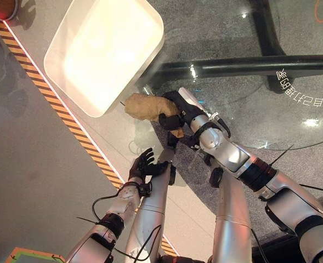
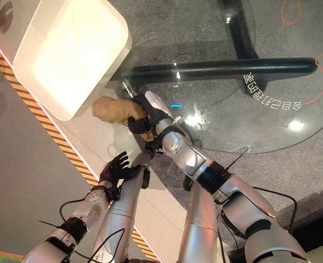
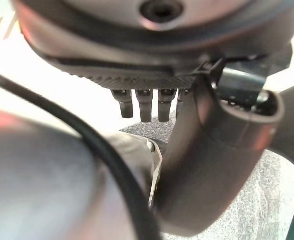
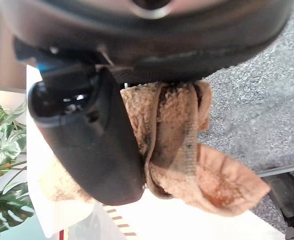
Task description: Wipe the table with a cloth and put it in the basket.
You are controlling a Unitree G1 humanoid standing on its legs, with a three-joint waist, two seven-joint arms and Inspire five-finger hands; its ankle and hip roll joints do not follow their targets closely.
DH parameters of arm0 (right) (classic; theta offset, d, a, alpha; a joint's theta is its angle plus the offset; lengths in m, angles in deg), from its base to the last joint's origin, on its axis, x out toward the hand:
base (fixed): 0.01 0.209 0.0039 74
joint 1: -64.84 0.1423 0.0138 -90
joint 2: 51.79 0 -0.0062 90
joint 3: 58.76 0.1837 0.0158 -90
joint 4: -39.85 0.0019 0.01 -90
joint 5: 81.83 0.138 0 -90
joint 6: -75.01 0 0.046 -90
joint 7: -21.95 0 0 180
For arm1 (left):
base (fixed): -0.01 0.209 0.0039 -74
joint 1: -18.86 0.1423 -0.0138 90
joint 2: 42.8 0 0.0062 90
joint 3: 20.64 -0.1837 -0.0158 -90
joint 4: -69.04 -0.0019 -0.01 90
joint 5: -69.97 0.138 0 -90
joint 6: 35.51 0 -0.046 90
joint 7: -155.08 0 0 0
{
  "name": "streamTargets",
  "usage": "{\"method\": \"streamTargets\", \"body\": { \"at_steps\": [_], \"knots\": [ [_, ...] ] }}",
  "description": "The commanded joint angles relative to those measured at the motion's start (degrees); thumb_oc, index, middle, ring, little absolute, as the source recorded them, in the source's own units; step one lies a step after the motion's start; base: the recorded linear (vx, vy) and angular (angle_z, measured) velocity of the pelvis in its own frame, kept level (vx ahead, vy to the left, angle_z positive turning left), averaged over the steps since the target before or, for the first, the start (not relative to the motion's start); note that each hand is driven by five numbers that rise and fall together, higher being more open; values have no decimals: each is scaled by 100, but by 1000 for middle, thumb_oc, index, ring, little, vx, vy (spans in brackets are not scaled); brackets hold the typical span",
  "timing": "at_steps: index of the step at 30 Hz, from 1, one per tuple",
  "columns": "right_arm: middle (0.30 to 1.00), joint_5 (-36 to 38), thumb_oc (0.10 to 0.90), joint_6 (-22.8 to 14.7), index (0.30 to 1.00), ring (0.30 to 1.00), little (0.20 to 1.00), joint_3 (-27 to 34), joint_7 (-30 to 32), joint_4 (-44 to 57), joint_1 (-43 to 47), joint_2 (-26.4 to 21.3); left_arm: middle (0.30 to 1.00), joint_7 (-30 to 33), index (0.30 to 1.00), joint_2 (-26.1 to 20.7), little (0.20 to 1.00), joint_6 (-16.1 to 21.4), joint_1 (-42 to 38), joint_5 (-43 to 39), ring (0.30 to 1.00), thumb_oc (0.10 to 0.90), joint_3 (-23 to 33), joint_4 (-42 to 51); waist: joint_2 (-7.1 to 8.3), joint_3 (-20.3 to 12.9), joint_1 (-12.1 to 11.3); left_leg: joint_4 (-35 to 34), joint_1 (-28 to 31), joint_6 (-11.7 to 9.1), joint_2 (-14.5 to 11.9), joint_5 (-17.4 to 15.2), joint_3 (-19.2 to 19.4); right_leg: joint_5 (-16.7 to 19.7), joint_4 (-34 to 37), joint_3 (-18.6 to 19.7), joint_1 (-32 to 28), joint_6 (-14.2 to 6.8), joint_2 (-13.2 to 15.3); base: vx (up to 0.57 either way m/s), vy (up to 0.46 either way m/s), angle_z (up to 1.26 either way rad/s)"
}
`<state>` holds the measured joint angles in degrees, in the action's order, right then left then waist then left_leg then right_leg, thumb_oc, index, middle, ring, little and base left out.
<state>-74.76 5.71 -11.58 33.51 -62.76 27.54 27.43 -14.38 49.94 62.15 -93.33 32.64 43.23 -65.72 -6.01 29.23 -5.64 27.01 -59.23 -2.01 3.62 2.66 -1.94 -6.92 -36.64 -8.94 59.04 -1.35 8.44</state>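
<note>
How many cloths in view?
1. A crumpled tan terry cloth, clutched in the right robot hand above the round glass table, just beside the white rectangular plastic basket. The basket's inside looks bare.

Glass table over grey floor

I see a dark table base (image 1: pixel 243 66), a striped floor tape (image 1: pixel 68 123) and a potted plant (image 4: pixel 2 165).

Nubby terry cloth (image 1: pixel 145 106) — glossy glass table (image 1: pixel 271 120) — smooth plastic basket (image 1: pixel 103 52)
</note>
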Motion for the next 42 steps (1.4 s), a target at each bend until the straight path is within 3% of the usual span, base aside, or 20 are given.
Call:
{"method": "streamTargets", "body": {
  "at_steps": [1, 8, 15, 21, 22, 33, 42],
  "knots": [
    [300, 134, 100, -141, 300, 300, 200, 99, 175, 435, -43, -28, 900, 84, 900, 94, 900, -141, 789, 105, 900, 800, -314, -292, -15, 56, -12, 163, 166, 246, 287, -593, 455, 470, 603, 127, 45, -327, -243, 0, 0, 0],
    [300, 258, 100, -185, 300, 300, 200, 236, 714, 341, -69, -87, 900, 57, 900, 60, 900, -120, 825, 84, 900, 800, -310, -314, -22, 56, -14, 179, 160, 258, 262, -595, 459, 471, 558, 116, 61, -325, -225, 0, 0, 0],
    [300, 190, 100, -307, 300, 300, 200, 786, 2211, 185, -20, -151, 900, 61, 900, 97, 900, -74, 849, 78, 900, 800, -299, -386, -21, 56, 24, 207, 179, 285, 240, -629, 465, 480, 533, 152, 50, -334, -241, 0, 0, 0],
    [300, 366, 100, -71, 300, 300, 200, 1343, 3299, -1, 247, -400, 900, 98, 900, 134, 900, -64, 863, 40, 900, 800, -270, -423, 22, 56, 68, 255, 189, 305, 191, -722, 458, 500, 523, 189, 43, -360, -277, -5, 0, -2],
    [300, 540, 100, -20, 300, 300, 200, 1479, 3517, -96, 482, -527, 900, 106, 900, 123, 900, -50, 743, 25, 900, 800, -216, -434, 45, 56, 87, 216, -13, 333, 181, -568, 472, 683, 610, 161, 220, -326, -273, -40, -7, -11],
    [300, 1326, 100, -34, 300, 300, 200, 1951, 4158, -675, 616, -1258, 900, -8, 900, -106, 900, 44, 857, -82, 900, 800, -104, -399, 127, 56, 146, 223, -51, 357, 129, -644, 461, 747, 673, 193, 241, -349, -337, -6, -9, -6],
    [300, 2101, 100, -559, 300, 300, 200, 2641, 4938, -901, 31, -1608, 900, -13, 900, -258, 900, 116, 971, -119, 900, 800, -24, -318, 214, 56, 279, 176, -53, 384, 96, -698, 489, 792, 780, 266, 234, -374, -429, -7, -12, -4]
  ]
}}
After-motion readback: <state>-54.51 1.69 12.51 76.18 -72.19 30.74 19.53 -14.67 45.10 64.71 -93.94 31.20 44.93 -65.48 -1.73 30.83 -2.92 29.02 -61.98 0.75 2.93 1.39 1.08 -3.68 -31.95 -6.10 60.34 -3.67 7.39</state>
